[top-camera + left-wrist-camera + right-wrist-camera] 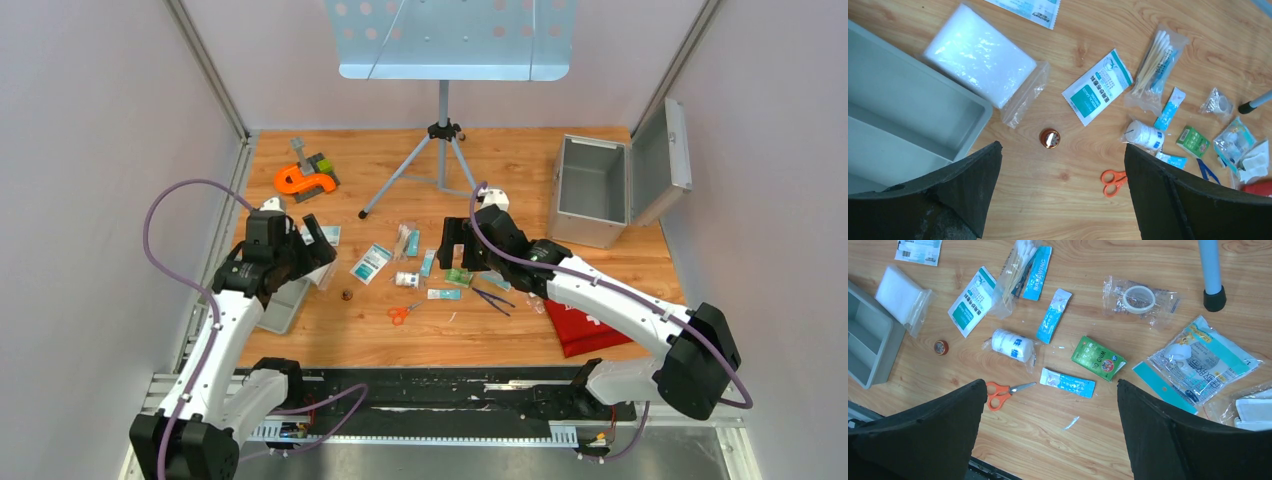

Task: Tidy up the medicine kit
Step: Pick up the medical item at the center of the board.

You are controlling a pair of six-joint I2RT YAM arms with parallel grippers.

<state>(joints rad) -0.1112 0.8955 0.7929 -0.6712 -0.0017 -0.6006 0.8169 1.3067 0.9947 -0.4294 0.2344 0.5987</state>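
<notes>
The left gripper point(1061, 167) hangs over the table point(440, 338) with its jaws wide apart and nothing between them. Bare wood lies under the gap, with the small copper cap point(1050, 138) just beyond it. Its left finger stands over the rim of the grey tray point(908, 120), which sits at the table's left edge. The right gripper point(1050, 402) is also spread wide and holds nothing. The orange scissors point(1003, 391) lie just inside its left finger, and a blue sachet point(1068, 382) lies near the middle of the gap. A red pouch point(582, 335) lies at the near right, beside the right arm. Farther out are the bandage roll point(1010, 346), green sachet point(1098, 359) and gauze bag point(980, 57), scattered apart with wood showing between them. Beyond them a stand foot point(1214, 298) rests on the wood. The metal case point(598, 190) sits at the far right, lid open, close to the wall.
</notes>
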